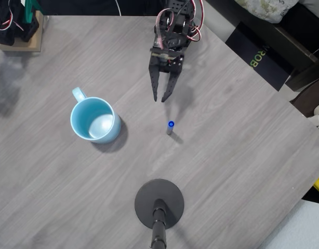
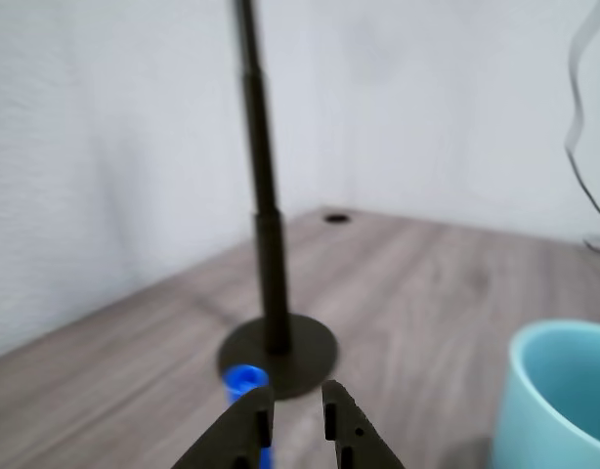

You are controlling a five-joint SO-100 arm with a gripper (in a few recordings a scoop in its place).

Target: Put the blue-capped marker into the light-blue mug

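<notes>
Blue-capped marker [image 1: 170,127] standing upright on grey wood tabletop [image 1: 242,155], cap up, long axis vertical, showing as blue dot from overhead. Claw [image 1: 160,98] hovering near it, empty, fingers slightly parted, tips pointing toward marker. In wrist view marker [image 2: 246,383] sitting just ahead of left fingertip, slightly off centre. Light-blue mug [image 1: 94,119] sitting upright, well apart, left of marker in overhead view. Likely next: shifting claw to straddle barrel.

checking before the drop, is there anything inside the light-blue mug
In the overhead view the light-blue mug looks empty: just its pale glossy interior with a bright reflection. The blue-capped marker stands upright on the table, apart from it. The wrist view shows the mug's outer wall, not its bottom.
</notes>
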